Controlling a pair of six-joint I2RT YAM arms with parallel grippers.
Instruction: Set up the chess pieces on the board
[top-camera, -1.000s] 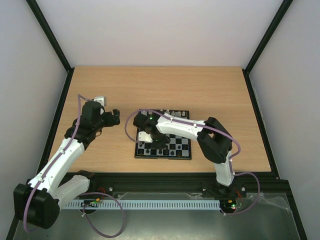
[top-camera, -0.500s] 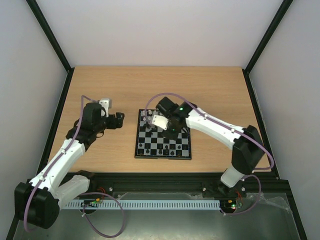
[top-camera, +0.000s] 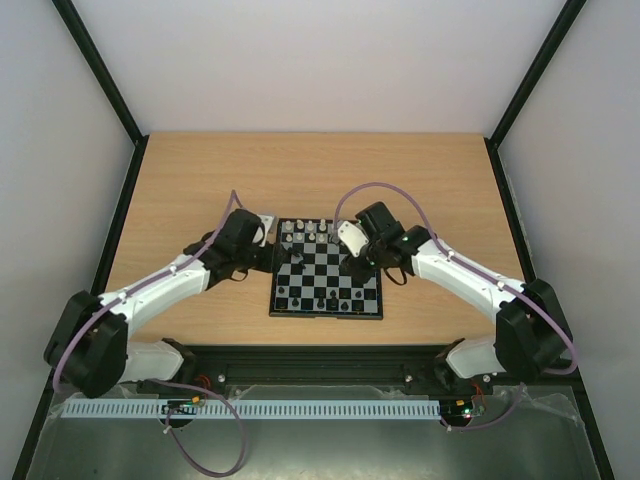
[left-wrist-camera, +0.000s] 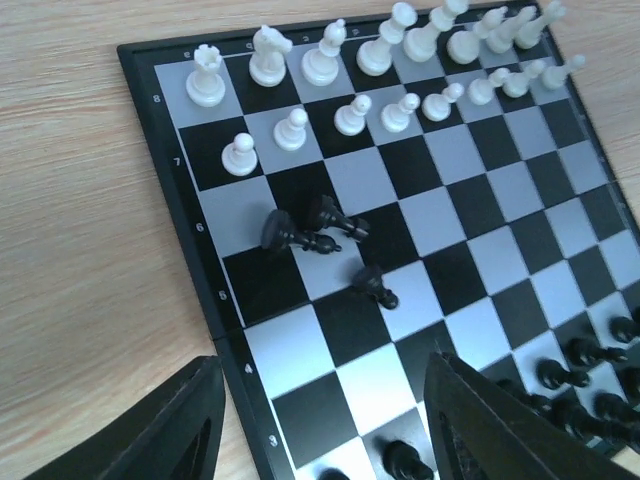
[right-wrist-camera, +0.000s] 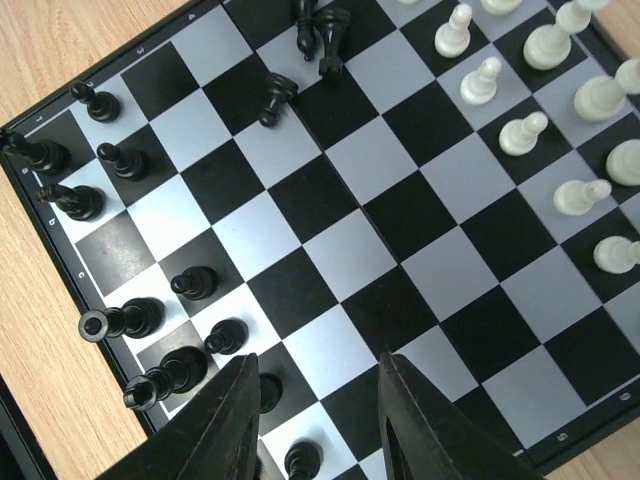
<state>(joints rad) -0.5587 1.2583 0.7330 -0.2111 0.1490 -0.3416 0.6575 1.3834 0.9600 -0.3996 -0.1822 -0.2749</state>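
I am holding my left jaws apart over the board (left-wrist-camera: 205, 300), with nothing between them. Their two dark fingers (left-wrist-camera: 165, 430) are straddling the squares by the board's left rim. One is hanging over the wooden surface (left-wrist-camera: 80, 220) at 7 o'clock and the other over the squares at 5 o'clock. From the gap, three stray black pieces (left-wrist-camera: 290, 232) are sitting close together at 12 o'clock, and they look tipped over. They are clear of both fingers. Farther out, from 12 to 1 o'clock, the white pieces (left-wrist-camera: 291, 128) are standing in two rows along the far rim. More black pieces (left-wrist-camera: 590, 355) are crowding in at 4 o'clock.

I am keeping my right jaws open too, though narrower, and they are gripping nothing. Their fingers (right-wrist-camera: 420, 425) are hovering over the board's right part. In my right wrist view the black pieces are lining the rim from 9 to 7 o'clock, just beside the nearer finger. The strays are lying well off at 12 o'clock, and the white pieces are standing at 1 to 2 o'clock.

From above, my left arm (top-camera: 160, 285) is reaching in from 8 o'clock and my right arm (top-camera: 460, 280) from 4 o'clock. The board is lying between them.
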